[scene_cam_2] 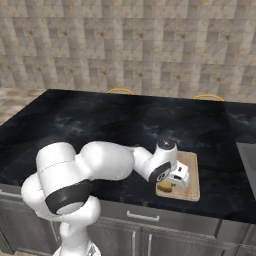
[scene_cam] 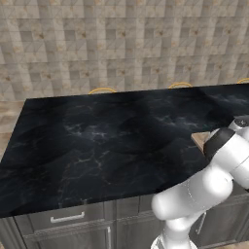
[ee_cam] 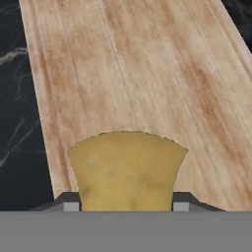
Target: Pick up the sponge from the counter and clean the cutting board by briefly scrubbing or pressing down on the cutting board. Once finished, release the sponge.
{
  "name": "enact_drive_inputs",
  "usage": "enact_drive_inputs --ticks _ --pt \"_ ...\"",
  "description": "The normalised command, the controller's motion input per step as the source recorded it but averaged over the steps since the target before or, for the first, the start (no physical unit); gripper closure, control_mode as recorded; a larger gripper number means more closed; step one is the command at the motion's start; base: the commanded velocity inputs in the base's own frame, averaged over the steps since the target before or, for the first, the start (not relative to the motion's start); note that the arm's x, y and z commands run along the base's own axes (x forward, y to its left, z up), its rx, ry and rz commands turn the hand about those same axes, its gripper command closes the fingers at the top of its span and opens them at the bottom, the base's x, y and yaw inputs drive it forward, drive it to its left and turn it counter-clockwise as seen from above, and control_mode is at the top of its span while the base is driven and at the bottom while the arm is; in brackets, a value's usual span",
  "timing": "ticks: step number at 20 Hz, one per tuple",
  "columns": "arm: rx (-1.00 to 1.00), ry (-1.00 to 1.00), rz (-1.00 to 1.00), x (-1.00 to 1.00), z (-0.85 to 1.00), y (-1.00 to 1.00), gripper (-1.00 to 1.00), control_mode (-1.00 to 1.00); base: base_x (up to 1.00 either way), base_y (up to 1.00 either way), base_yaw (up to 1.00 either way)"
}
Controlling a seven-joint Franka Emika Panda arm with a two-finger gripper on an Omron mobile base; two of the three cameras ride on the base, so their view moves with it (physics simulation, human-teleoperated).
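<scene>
You've got a glossy black marble-look counter [scene_cam_2: 100, 125] w/ faint pale veins. The cutting board [ee_cam: 147, 74] reads as light tan wood, matt, grain streaks running lengthwise (reddish-brown in places). Sponge [ee_cam: 127, 170] looks yellow, dull, slightly mottled, soft-looking. Wall tiles [scene_cam: 121, 44] are beige stone-look, matt. Drawer fronts [scene_cam: 63, 223] grey, smooth, w/ metal-look handles.

Yellow sponge [ee_cam: 127, 170], tan board [ee_cam: 147, 74], black veined counter [scene_cam: 107, 141].

A beige tiled wall [scene_cam: 121, 44] rises above grey cabinet drawers [scene_cam: 68, 221].
</scene>
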Motion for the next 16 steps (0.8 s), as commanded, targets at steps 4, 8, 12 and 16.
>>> enact_drive_inputs --ticks 4,8,12,16 --pt "0.00 -0.04 0.00 0.42 -0.22 -0.10 1.00 -1.00 0.00 0.00 0.00" --pt "0.00 -0.03 0.00 0.05 -0.50 -0.01 1.00 -1.00 0.00 0.00 0.00" --pt "0.00 -0.01 0.00 0.00 -0.58 0.00 1.00 -1.00 0.00 0.00 0.00" --pt "0.00 -0.04 0.00 -0.02 -0.38 0.00 1.00 -1.00 0.00 0.00 0.00"
